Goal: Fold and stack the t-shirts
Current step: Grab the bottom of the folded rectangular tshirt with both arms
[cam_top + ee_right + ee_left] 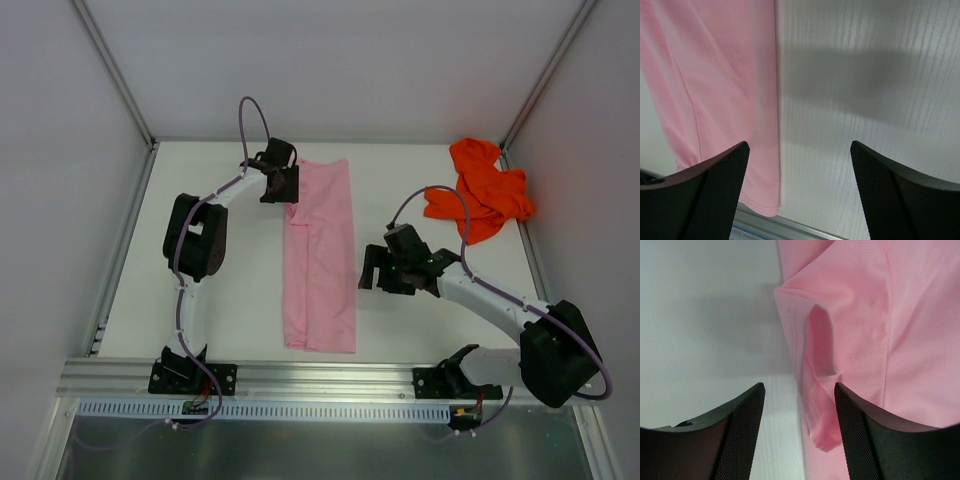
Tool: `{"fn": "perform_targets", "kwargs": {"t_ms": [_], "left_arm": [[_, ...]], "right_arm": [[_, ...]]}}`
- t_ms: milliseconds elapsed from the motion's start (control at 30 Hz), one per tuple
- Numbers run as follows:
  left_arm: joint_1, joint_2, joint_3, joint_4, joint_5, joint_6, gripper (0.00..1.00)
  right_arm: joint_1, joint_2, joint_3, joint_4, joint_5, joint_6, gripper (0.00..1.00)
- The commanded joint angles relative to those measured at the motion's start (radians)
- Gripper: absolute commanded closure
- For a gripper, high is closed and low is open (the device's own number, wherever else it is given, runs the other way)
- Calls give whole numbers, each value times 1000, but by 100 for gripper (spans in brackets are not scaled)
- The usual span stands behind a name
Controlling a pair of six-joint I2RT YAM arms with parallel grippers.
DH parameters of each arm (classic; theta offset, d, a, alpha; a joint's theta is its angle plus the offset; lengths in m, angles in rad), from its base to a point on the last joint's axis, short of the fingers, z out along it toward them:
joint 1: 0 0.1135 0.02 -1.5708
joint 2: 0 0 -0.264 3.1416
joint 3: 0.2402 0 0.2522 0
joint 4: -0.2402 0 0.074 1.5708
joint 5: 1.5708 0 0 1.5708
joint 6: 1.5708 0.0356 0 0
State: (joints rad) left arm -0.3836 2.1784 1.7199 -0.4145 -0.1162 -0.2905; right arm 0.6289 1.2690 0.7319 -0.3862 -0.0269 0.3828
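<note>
The light pink t-shirt (320, 260) lies flat mid-table, folded lengthwise into a long narrow strip. My left gripper (278, 185) hovers open over the strip's far left edge. In the left wrist view its jaws (799, 390) straddle a tucked sleeve fold (816, 410) of the pink cloth (865, 315) without pinching it. My right gripper (375, 272) stands open just right of the strip, above bare table. In the right wrist view (799, 147) the shirt's right edge (725, 75) runs past the left finger. The orange-red t-shirt (480, 190) lies crumpled at the back right.
An aluminium rail (320, 375) runs along the table's near edge and also shows in the right wrist view (790, 227). White walls enclose the left, back and right sides. Bare white tabletop (220, 300) lies left of the pink strip.
</note>
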Motion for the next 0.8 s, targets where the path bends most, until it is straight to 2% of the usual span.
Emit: {"fn": "perform_targets", "kwargs": {"t_ms": [0, 200, 367, 500, 767], "left_arm": [[17, -43, -10, -9, -16, 27, 43], [37, -71, -20, 11, 84, 30, 41], [32, -43, 64, -3, 165, 2, 30], [14, 24, 156, -61, 155, 11, 29], [11, 89, 181, -132, -19, 10, 35]], "right_arm": [[5, 0, 46, 12, 10, -10, 14], [6, 0, 46, 13, 9, -12, 15], [6, 6, 54, 18, 7, -12, 14], [6, 7, 55, 18, 8, -13, 14], [5, 0, 57, -3, 21, -15, 14]]}}
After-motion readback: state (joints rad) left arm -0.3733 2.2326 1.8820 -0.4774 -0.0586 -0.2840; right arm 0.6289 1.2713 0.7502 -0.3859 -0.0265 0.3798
